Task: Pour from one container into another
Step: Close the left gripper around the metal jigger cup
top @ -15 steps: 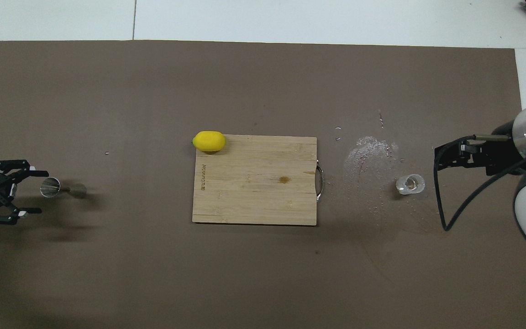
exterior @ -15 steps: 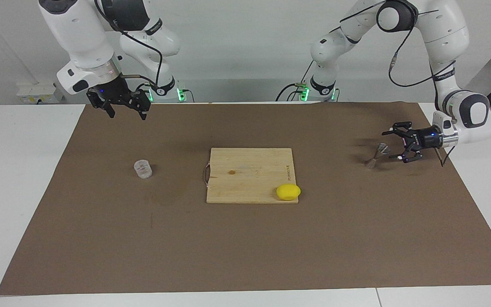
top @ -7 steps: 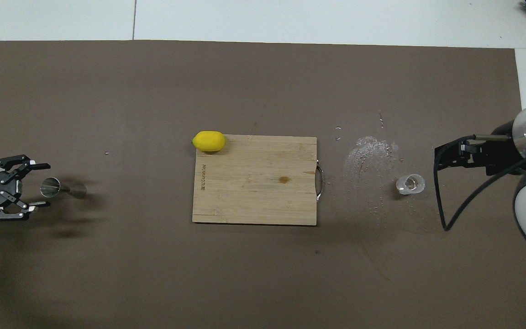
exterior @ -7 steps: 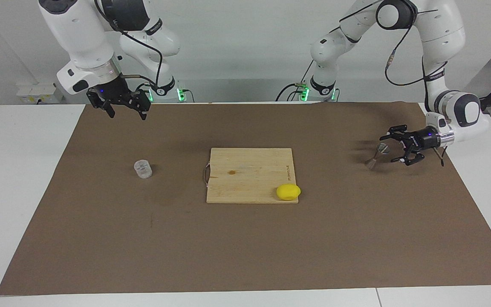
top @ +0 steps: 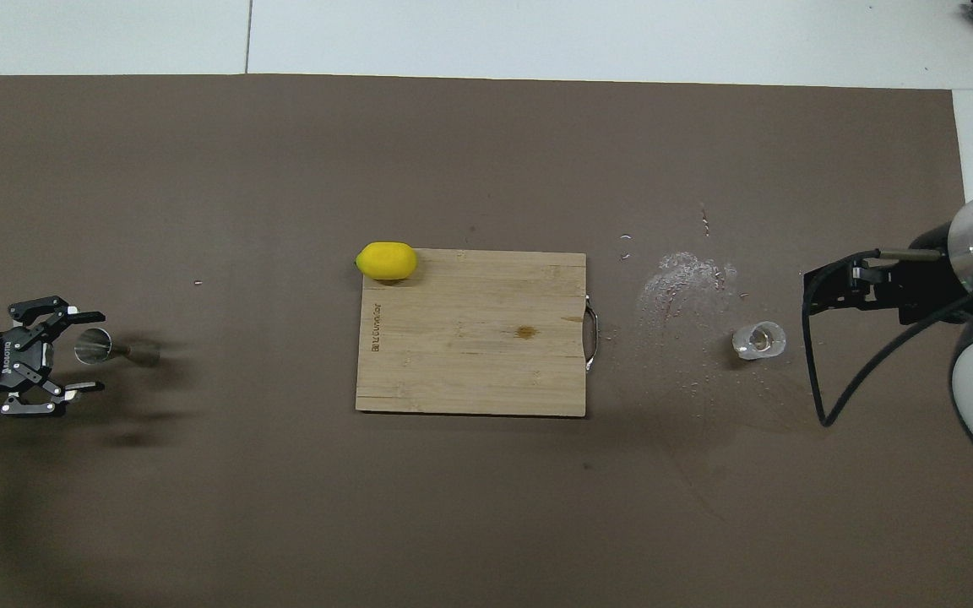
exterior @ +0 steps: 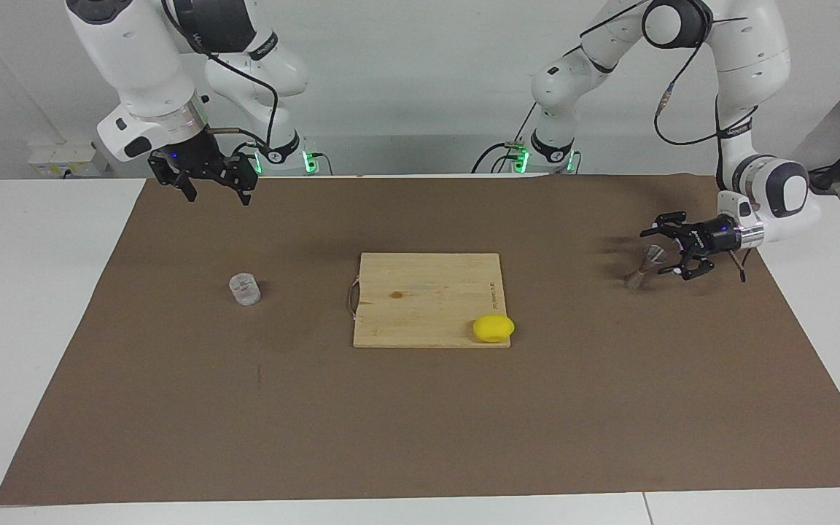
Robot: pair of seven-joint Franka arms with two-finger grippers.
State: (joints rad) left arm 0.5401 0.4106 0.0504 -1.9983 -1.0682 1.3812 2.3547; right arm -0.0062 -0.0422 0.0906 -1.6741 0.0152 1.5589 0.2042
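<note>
The glass tumbler [exterior: 245, 289] stands upright on the brown mat [exterior: 420, 408] toward the right arm's end of the table [exterior: 41, 292], well apart from the cutting board [exterior: 427, 299] at the middle. It looks nearly empty, and a scatter of wet drops [top: 681, 279] lies on the mat just beside it, between it and the board. Nothing touches the tumbler.

The jigger [exterior: 644, 265] stands near the table edge at the left arm's end, tilted in the facing view as its hourglass shape leans toward the camera; whether it truly stands straight I cannot tell. The left gripper [exterior: 671, 249] lies low and turned sideways, its jaws spread wide to either side of the jigger's upper cone without yet touching it. That sideways pose suits a grasp round the narrow waist or cone, so I judge the step in hand to be the pickup of the jigger, either to steady it or to carry it toward the tumbler.

The right gripper [exterior: 212, 186] hangs in the air with jaws wide, over the mat at its own end, and the tumbler sits clear of it. It waits, placed well to come down on the tumbler.

A lemon [exterior: 494, 328] rests on the board's corner farthest from the robots, out of both arms' paths.
</note>
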